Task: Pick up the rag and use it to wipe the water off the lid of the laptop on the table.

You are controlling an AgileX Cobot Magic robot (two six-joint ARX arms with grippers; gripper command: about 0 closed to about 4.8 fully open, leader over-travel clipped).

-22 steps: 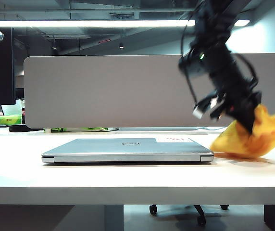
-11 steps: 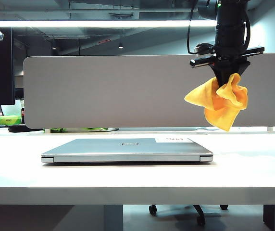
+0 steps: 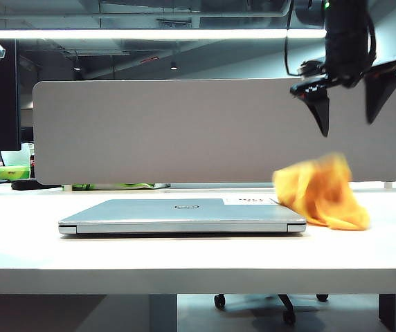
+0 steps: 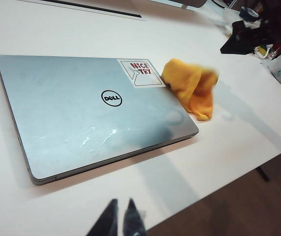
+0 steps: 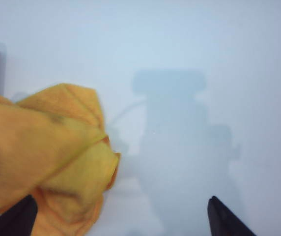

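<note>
Orange-yellow rag [image 3: 320,192] sits blurry at the right corner of the closed Dell laptop [image 3: 182,215], nothing gripping it.

Right gripper [image 3: 348,114] hangs high above the rag with its two dark fingers spread wide and empty; from its own camera you only see the fingertips [image 5: 225,219] either side of the cloth and white table [image 5: 189,59]. Rag looks like it's on the table against the laptop's edge by the "NICE TRY" sticker [image 4: 141,73], though it's too smeared to say it's fully settled. Lid has pale streaky water [image 4: 101,138] smears near its front edge. Left gripper [image 4: 120,222] is parked high off to the laptop's left, fingers almost together, holding nothing. Grey divider panel [image 3: 170,131] runs behind it all.
</note>
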